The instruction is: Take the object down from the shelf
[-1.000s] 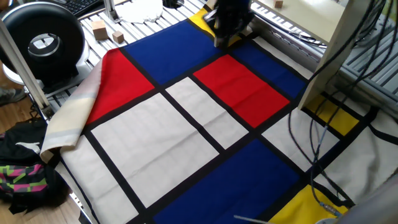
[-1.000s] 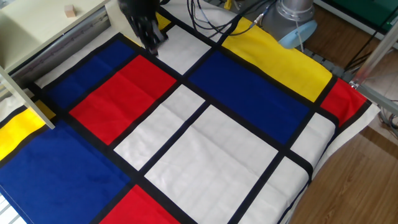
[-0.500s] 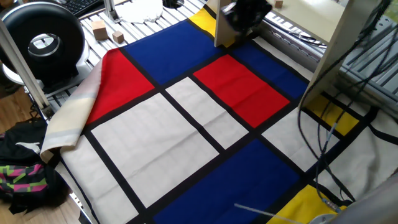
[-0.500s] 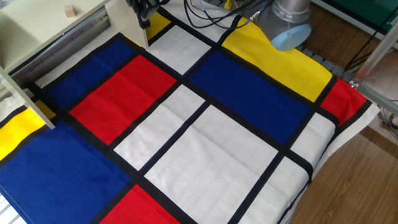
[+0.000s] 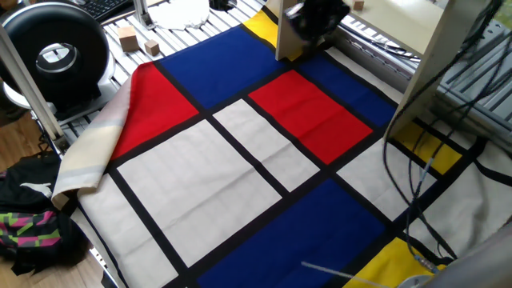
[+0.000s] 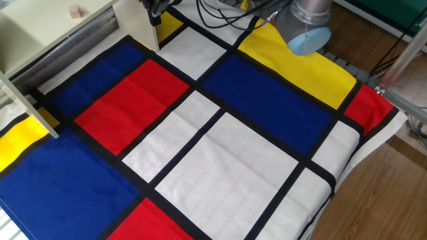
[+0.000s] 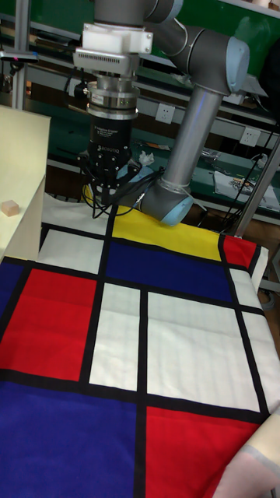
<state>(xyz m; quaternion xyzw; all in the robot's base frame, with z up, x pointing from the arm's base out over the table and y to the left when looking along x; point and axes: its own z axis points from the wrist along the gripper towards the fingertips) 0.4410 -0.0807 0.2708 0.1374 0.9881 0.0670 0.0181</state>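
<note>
The object (image 7: 9, 207) is a tiny tan block on the horizontal board of the cream shelf (image 7: 22, 167); it also shows as a small tan block (image 6: 75, 11) in the other fixed view and as a tan block (image 5: 358, 5) at the top edge of one fixed view. My gripper (image 7: 108, 204) hangs pointing down above the cloth's far edge, right of the shelf and about level with the block. Its fingers converge to a tip with nothing between them. The gripper (image 6: 155, 9) stands beside the shelf's upright panel (image 6: 131, 23), apart from the block.
A colour-block cloth (image 5: 264, 152) covers the table. Two wooden cubes (image 5: 128, 36) and a black round device (image 5: 54, 50) sit at the far left. Cables (image 5: 416, 160) hang along the shelf's upright (image 5: 432, 64). The arm's base (image 6: 308, 27) stands behind the cloth.
Over the last second my gripper rose off the cloth and shifted toward the shelf. In the last half second it has kept moving.
</note>
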